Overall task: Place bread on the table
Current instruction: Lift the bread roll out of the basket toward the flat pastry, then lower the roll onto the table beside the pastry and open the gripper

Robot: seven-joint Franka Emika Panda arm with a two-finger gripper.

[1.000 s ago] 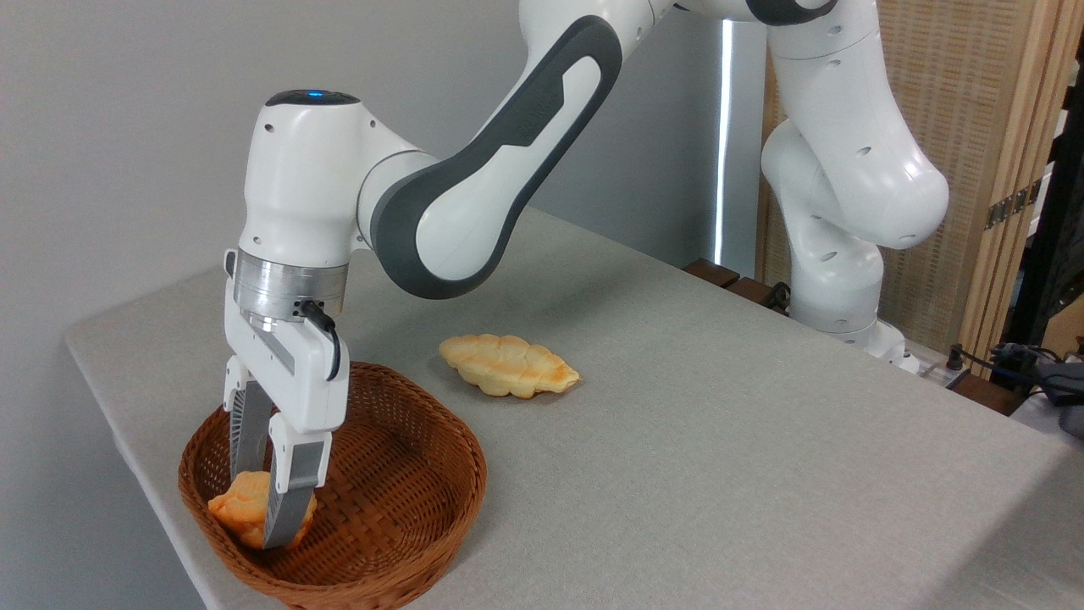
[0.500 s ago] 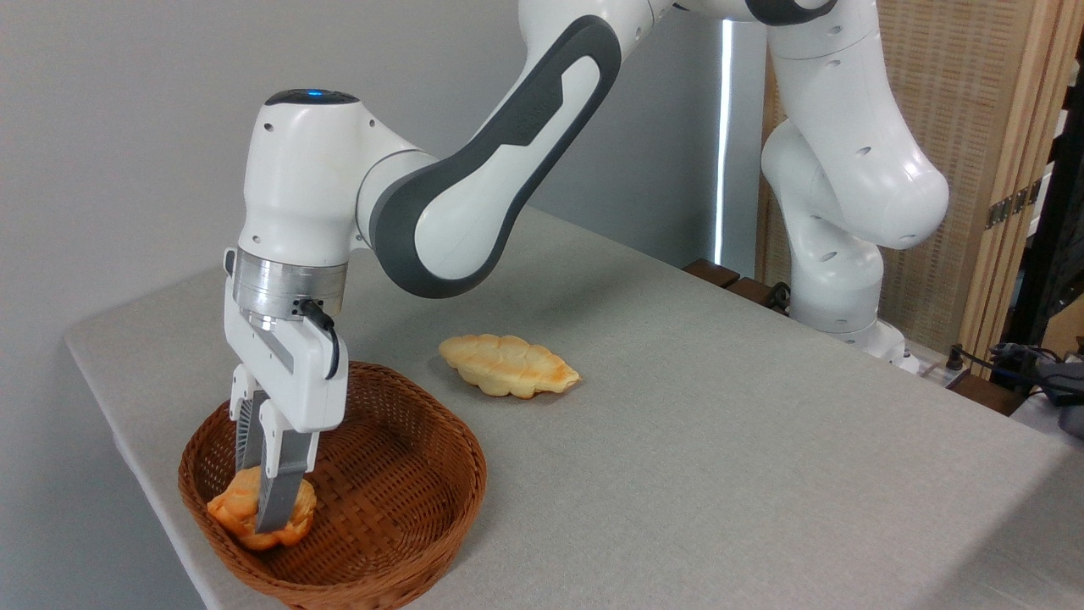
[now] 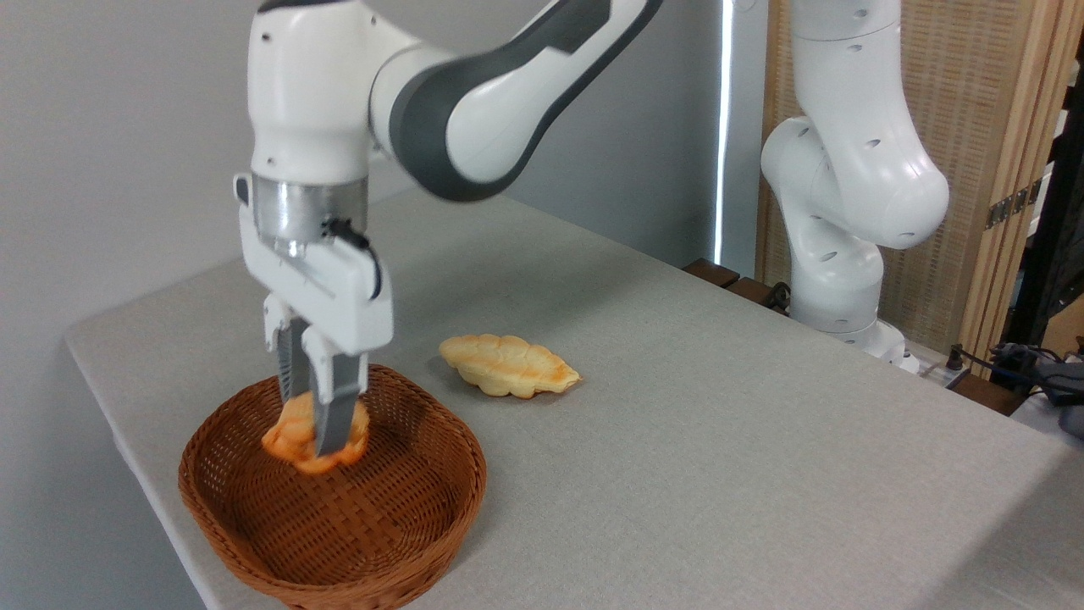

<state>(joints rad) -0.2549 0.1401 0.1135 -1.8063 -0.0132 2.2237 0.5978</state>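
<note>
The gripper (image 3: pixel 318 440) is seen in the left half of the frame, pointing straight down from the white arm (image 3: pixel 525 76) that enters from the top; its two grey fingers (image 3: pixel 334 415) are drawn close together and are clamped on the bread (image 3: pixel 292 436), a small golden-orange bun; the bun is pinched across its middle, so that part of it shows on either side of the nearer finger. The bread is held in the air above the basket (image 3: pixel 398 517), level with the far rim and over the back part of the bowl; no contact between bun and wicker can be seen, and the woven floor of the basket is visible below it. The basket, brown and round, is placed at the lower left of the frame, near the front left corner of the table (image 3: pixel 720 440); the grey cloth-like tabletop is spread across the whole lower half of the frame. A second, longer loaf (image 3: pixel 508 364), flat and braided with a pale yellow crust, is laid on the table just right of the basket's far rim, near the centre of the frame, apart from the basket and from the gripper. The arm's base (image 3: pixel 838 288) is set at the far right edge of the table; a wooden screen (image 3: pixel 974 127) is seen behind it at the upper right.
</note>
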